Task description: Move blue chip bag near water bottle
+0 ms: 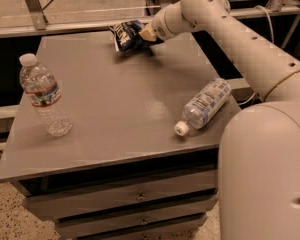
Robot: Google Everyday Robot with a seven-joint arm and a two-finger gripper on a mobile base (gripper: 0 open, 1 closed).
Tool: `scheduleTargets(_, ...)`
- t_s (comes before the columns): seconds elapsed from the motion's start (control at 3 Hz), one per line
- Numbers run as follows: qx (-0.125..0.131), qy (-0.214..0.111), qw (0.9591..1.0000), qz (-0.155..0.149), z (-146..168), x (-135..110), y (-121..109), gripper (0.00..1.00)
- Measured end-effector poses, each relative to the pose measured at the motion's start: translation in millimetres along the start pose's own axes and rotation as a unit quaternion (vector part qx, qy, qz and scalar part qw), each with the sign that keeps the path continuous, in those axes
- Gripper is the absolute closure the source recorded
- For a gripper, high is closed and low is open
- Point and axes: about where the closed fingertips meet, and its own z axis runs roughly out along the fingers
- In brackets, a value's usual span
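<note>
Pincer (148, 33) clamps the blue chip bag (126, 34). That's well apart from the water bottle (42, 96), across the worktop (115, 119).

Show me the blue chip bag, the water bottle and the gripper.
blue chip bag (125, 33), camera view, on its white lettering.
water bottle (41, 92), camera view, on its red-and-white label.
gripper (147, 34), camera view, on its tip, at the bag's right edge.
</note>
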Motion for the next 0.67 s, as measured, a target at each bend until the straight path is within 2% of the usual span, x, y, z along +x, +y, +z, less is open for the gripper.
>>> scheduleTargets(0.33,-0.03,-0.013,0.999,-0.031,-28,-18,28,1.0)
scheduleTargets(0.67,-0.083,-0.023,0.9937,-0.072,-45,-29,69,1.0)
